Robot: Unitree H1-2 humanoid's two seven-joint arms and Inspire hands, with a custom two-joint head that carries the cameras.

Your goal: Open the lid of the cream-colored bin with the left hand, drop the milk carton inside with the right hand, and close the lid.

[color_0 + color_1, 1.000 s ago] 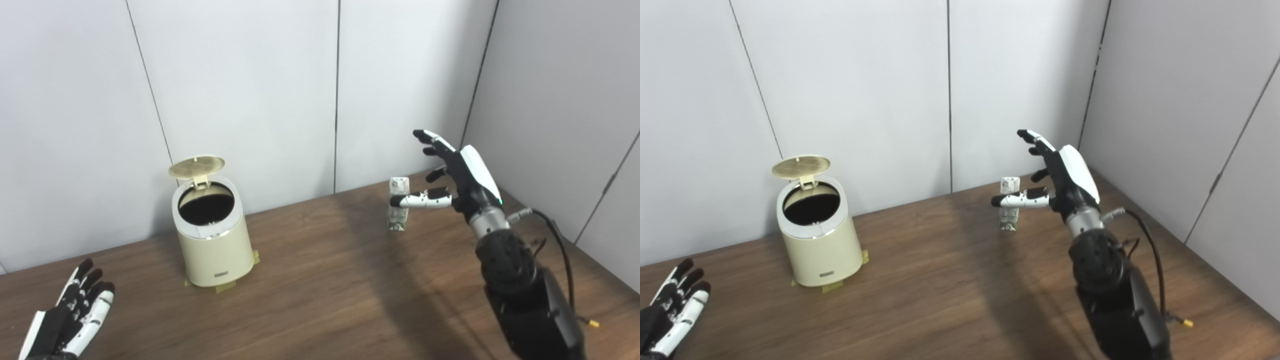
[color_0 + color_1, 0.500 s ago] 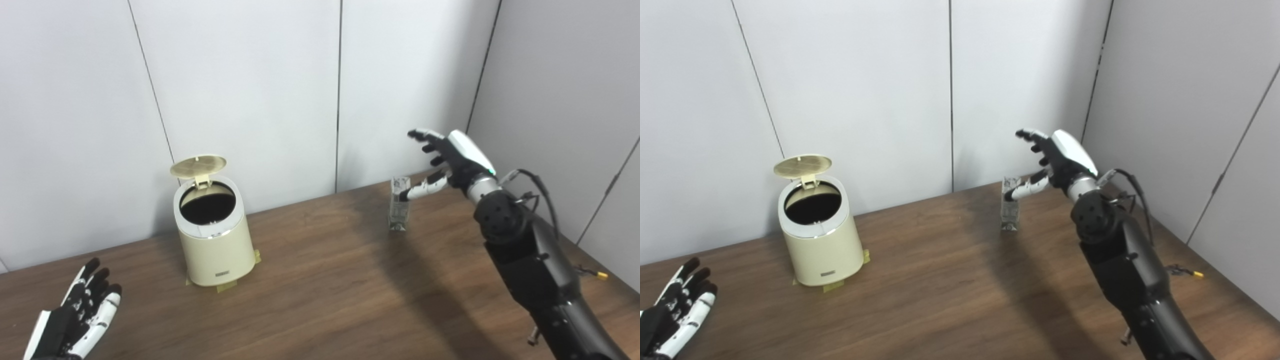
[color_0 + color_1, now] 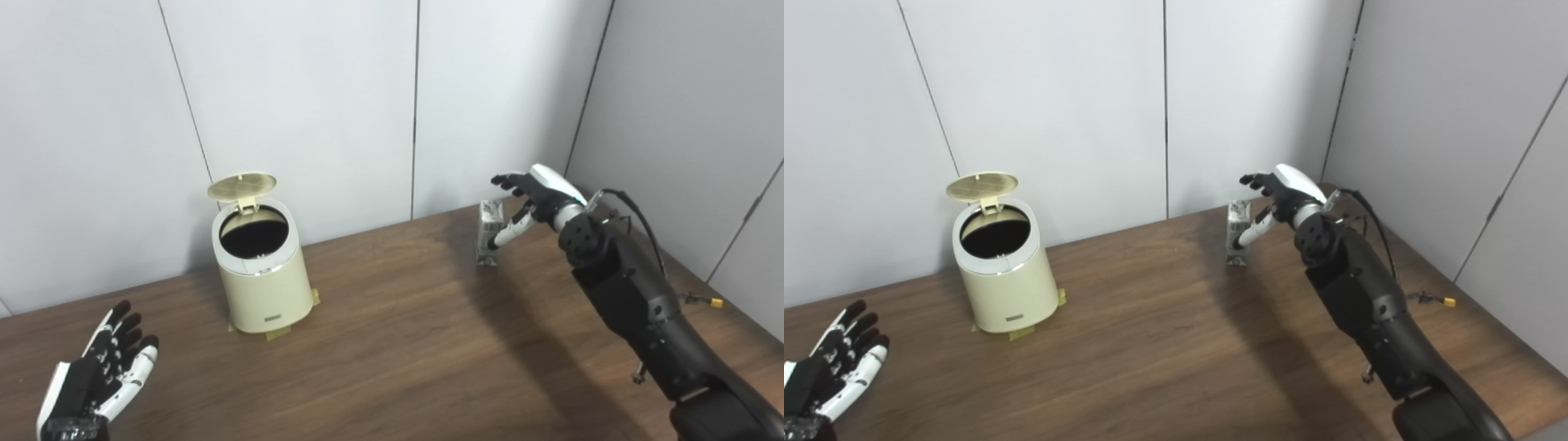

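The cream-colored bin (image 3: 263, 282) stands at the back left of the table with its round lid (image 3: 241, 187) tipped up and its dark mouth showing. A small milk carton (image 3: 488, 234) stands upright near the back wall. My right hand (image 3: 528, 197) is open right at the carton, fingers reaching over its top and thumb lying against its front face; I cannot tell whether the fingers touch it. My left hand (image 3: 101, 375) rests open, palm facing right, low at the front left, well away from the bin.
Yellow tape tabs (image 3: 274, 334) show under the bin's base. A cable with a yellow plug (image 3: 704, 301) hangs from my right arm. Grey wall panels close the back and right side. The brown tabletop (image 3: 392, 355) spreads between bin and carton.
My right arm stretched forward and the hand dropped onto the carton, thumb now against its front. The left hand shifted a little up and right. The view moved slightly.
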